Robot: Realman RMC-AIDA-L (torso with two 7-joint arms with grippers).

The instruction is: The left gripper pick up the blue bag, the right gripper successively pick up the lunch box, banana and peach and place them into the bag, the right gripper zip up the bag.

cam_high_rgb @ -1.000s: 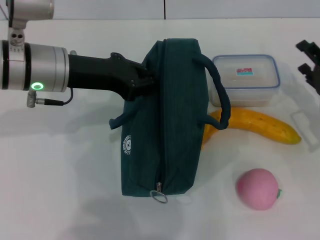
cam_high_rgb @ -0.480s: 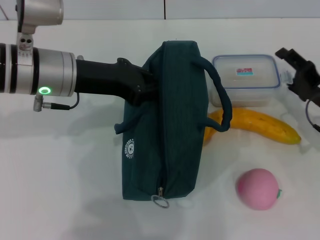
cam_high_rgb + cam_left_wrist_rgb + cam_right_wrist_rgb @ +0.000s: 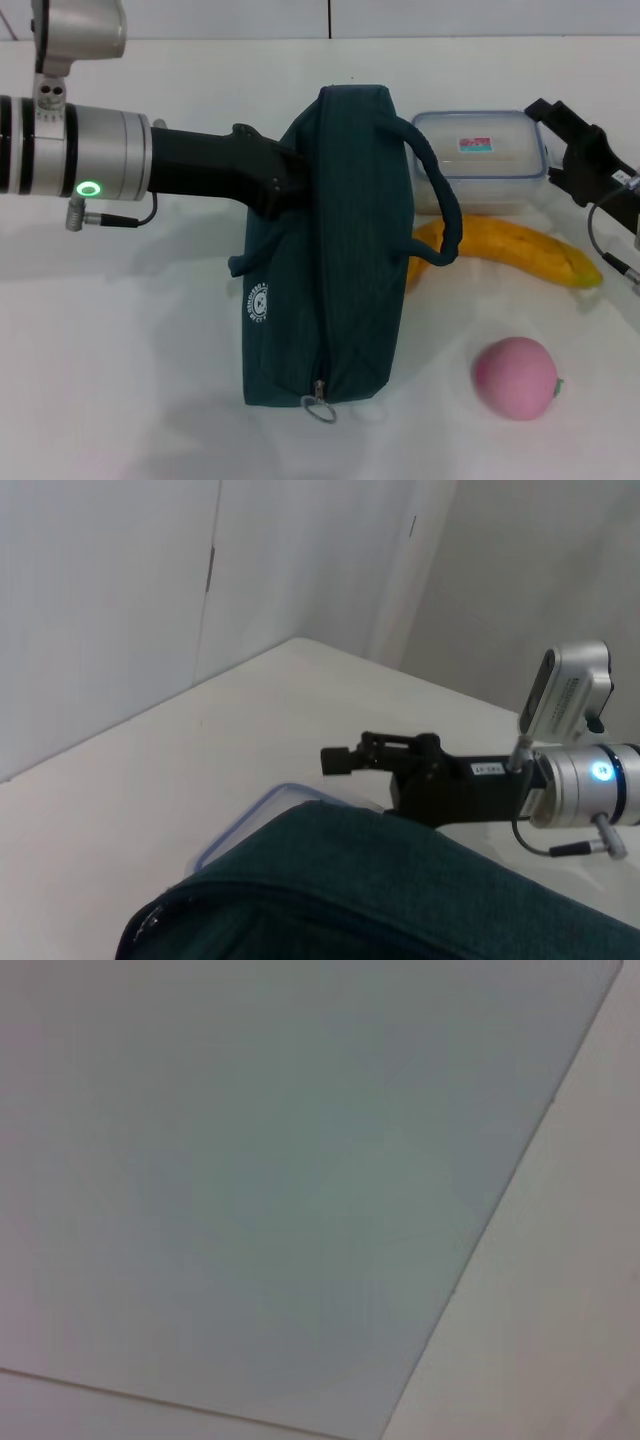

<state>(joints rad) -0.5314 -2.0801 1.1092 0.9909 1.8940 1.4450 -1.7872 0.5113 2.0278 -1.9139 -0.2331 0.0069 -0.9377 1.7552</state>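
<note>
The dark teal-blue fabric bag (image 3: 335, 240) stands on its side in the middle of the white tabletop (image 3: 130, 350), zipper open with its metal ring pull (image 3: 320, 407) at the near end. It looks soft and light and will likely sag wherever it is not supported, so a handle or the top seam is the sensible hold. The left gripper (image 3: 285, 180) is pressed against the bag's far-left flank by one loop handle; whether its fingers are closed on cloth I cannot tell. Just right of the bag lie the clear rectangular plastic lunch box (image 3: 480, 160), rigid and probably slippery, best pinched across its blue rim; the yellow-orange banana (image 3: 520, 250), touching the bag's other handle; and the round pink peach (image 3: 514, 377), easily bruised. The right gripper (image 3: 345, 759) hovers beside the lunch box. The left wrist view shows the right gripper's fingers spread apart, which the head view leaves unclear; the right wrist view shows only blank surfaces.
</note>
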